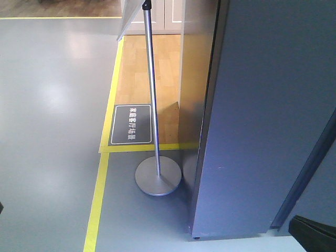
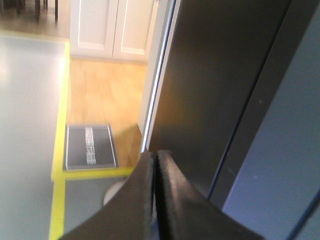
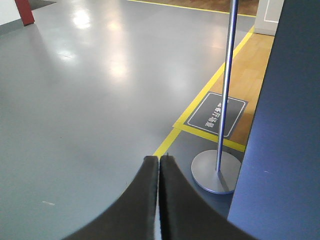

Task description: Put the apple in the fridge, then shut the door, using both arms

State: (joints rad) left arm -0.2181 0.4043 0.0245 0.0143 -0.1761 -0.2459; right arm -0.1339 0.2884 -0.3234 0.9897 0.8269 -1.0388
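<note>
Apple nowhere in view, both grippers, left (image 2: 154, 165) and right (image 3: 159, 167), pressed closed on nothing at bottom centre; beyond, fridge (image 1: 262, 121) filling the frame's right, sign stand (image 1: 157, 176) close beside it, liable to be clipped by a careless swing.

We see one floor sign (image 1: 131, 124), dark with white Chinese characters, by the pole stand (image 1: 157, 178). Characters look like 家庭客厅场景; too blurred in the left wrist view to read.
</note>
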